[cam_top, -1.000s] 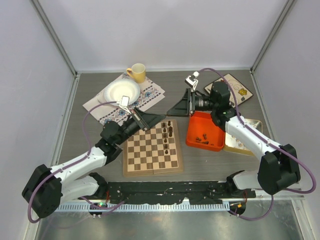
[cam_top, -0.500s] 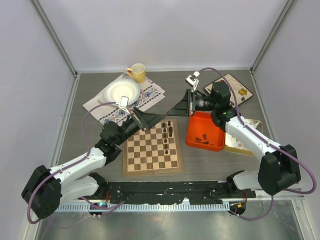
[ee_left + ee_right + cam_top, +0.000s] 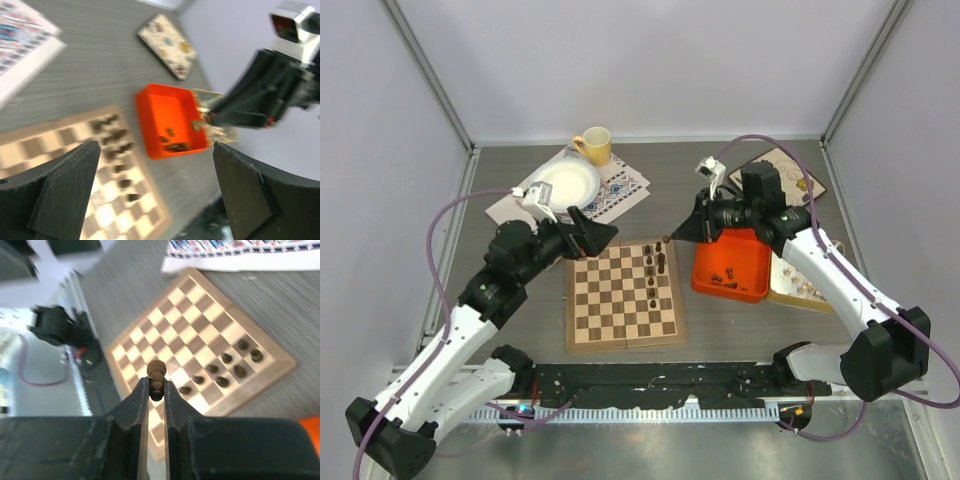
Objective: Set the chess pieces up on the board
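Pulled back leftward from the board [image 3: 610,310] with the left hand [image 3: 600,236], wide open and empty. Pinching a dark piece [image 3: 156,374] tight in the right hand [image 3: 156,386], above the board's far right corner. Lower upright onto a free square; loosen slowly, clear of neighbours.

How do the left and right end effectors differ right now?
The right end effector is shut on a dark chess piece; the left end effector is open and empty. The right is near the board's far right corner, the left near its far left. Both hang above the table.
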`<action>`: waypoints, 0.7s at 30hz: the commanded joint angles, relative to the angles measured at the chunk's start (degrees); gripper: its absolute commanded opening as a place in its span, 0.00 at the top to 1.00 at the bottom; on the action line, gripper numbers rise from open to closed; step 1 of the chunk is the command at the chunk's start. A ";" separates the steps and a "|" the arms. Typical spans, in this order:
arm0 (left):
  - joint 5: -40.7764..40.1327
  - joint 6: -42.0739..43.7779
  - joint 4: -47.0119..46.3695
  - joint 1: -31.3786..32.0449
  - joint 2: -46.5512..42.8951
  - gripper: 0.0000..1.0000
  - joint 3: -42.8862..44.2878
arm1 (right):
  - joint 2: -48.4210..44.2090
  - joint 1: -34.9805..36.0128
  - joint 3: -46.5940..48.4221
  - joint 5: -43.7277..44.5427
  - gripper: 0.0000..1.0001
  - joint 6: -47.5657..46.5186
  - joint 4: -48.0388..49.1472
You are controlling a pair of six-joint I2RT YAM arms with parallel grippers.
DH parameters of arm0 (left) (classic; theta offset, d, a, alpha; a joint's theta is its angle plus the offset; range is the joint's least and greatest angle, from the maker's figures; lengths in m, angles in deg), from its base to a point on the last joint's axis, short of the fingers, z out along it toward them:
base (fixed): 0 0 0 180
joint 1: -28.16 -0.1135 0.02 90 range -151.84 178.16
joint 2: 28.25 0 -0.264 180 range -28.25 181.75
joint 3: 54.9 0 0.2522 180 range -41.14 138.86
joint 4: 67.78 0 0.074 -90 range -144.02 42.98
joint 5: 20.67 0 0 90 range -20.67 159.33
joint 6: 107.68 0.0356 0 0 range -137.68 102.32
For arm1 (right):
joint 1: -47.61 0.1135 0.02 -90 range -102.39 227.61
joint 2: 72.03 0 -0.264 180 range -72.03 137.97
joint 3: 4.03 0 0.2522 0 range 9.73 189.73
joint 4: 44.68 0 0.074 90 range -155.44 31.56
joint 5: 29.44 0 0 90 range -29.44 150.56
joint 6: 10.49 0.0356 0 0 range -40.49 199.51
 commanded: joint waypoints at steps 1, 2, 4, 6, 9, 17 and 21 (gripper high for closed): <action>-12.85 24.51 33.21 -2.06 3.72 0.00 10.25 | -0.90 4.59 1.07 12.87 0.99 -25.06 -14.09; -15.49 26.27 35.28 -2.42 4.79 0.00 12.87 | -0.99 7.04 -0.41 16.02 0.99 -26.92 -14.19; -18.57 30.50 38.10 -2.51 6.46 0.01 13.78 | -1.43 9.34 -2.87 18.24 0.99 -31.93 -14.01; -21.92 32.34 37.59 -2.42 6.65 0.00 12.73 | -0.82 11.36 -3.59 20.17 0.99 -34.83 -14.71; -23.95 34.02 34.34 -2.51 4.63 0.00 8.78 | 0.33 14.08 -4.47 23.34 0.99 -39.41 -15.95; -25.97 36.48 29.50 -2.51 -0.38 0.00 3.94 | 4.37 18.75 -5.35 27.38 0.98 -43.37 -15.68; -26.41 37.27 27.74 -2.51 -1.00 0.00 2.71 | 5.43 19.11 -4.56 27.74 0.98 -43.55 -16.12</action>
